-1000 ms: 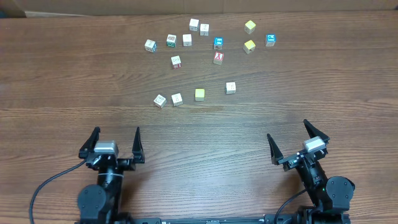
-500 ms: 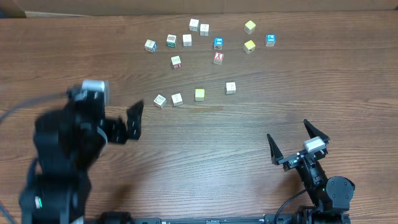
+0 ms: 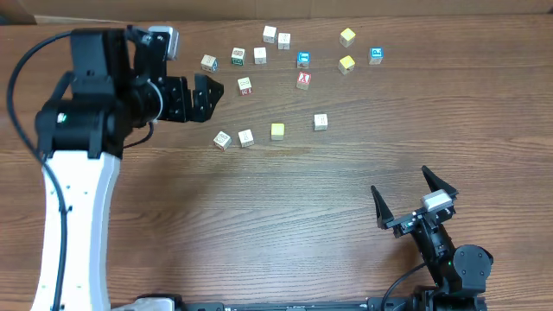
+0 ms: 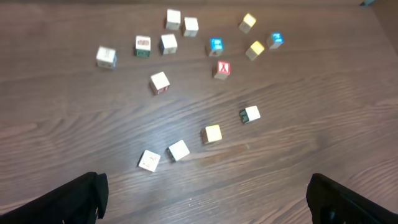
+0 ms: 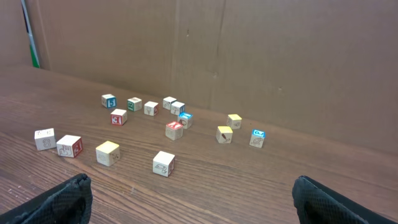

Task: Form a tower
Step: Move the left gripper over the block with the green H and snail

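**Overhead:** No tower stands yet. There is only a scatter of loose cubes [image 3: 303,80] across the twelve o'clock part of the table [image 3: 328,242], none resting on another. My left gripper [image 3: 206,97] hangs at ten o'clock, jaws apart and empty, with the nearest cubes far below its tips. My right gripper [image 3: 399,186] sits at five o'clock, jaws spread with nothing between them, well apart from the cubes.

**Left wrist:** Looking down, my left fingers [image 4: 74,199] frame the bottom corners. A yellow cube [image 4: 212,133] lies near centre, two pale ones at its eight o'clock. Mostly tops show here.

**Right wrist:** My right fingers [image 5: 62,199] frame a low, side-on look. It shows the printed side faces, and that every cube stands one high.

I judge the cubes to be light, stiff and smooth. I would pinch two opposite side faces at mid-height, square to the jaws. Any stack will probably topple at a nudge.
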Controlling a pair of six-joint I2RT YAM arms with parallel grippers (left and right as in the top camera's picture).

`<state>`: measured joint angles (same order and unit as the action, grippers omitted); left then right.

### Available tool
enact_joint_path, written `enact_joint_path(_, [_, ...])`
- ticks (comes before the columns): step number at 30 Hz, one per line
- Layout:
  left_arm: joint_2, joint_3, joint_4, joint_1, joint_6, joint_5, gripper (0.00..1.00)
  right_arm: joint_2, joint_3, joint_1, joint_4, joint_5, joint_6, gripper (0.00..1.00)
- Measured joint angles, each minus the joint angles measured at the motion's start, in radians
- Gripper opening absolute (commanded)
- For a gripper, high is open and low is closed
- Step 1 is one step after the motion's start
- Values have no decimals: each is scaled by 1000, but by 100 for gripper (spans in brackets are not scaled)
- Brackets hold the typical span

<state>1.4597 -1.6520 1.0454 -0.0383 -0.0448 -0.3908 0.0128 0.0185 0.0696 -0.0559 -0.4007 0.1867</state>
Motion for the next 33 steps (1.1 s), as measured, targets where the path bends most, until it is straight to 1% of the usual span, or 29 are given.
enact_joint_path(1, [15,0,4,0,0,-2,90,0,0,0,0,0,0,100])
enact_joint_path(2, [28,0,11,0,-1,-3,73,0,0,0,0,0,0,100])
enact_joint_path(3, [41,0,18,0,1,-3,46,0,0,0,0,0,0,100])
enact_joint_path(5, [60,0,34,0,16,-3,6,0,0,0,0,0,0,100])
enact_joint_path(6, [69,0,43,0,20,-3,4,0,0,0,0,0,0,100])
enact_joint_path(8, [89,-2,69,0,24,-3,4,0,0,0,0,0,0,100])
enact_joint_path(9, [101,-3,85,0,29,-3,9,0,0,0,-1,0,0,100])
enact_joint_path(10, [111,-3,94,0,30,-3,11,0,0,0,0,-1,0,100])
enact_joint_path(14, [158,-5,138,0,35,3,13,0,0,0,0,0,0,100])
enact_joint_path(17, [209,-5,150,0,38,28,19,0,0,0,0,0,0,100])
enact_joint_path(18, [222,-5,149,0,38,33,26,0,0,0,0,0,0,100])
enact_joint_path(21, [269,-5,144,0,42,44,36,0,0,0,0,0,0,100])
enact_joint_path(23, [299,-5,143,0,43,51,48,0,0,0,0,0,0,100])
enact_joint_path(25, [326,-5,142,0,45,54,54,0,0,0,0,0,0,100])
enact_joint_path(29, [378,-5,130,-1,43,59,66,0,0,0,0,0,0,100])
enact_joint_path(31, [401,-5,124,-4,43,59,69,0,0,0,0,0,-1,100])
enact_joint_path(33, [422,-5,108,-12,40,66,71,0,0,0,0,0,0,100])
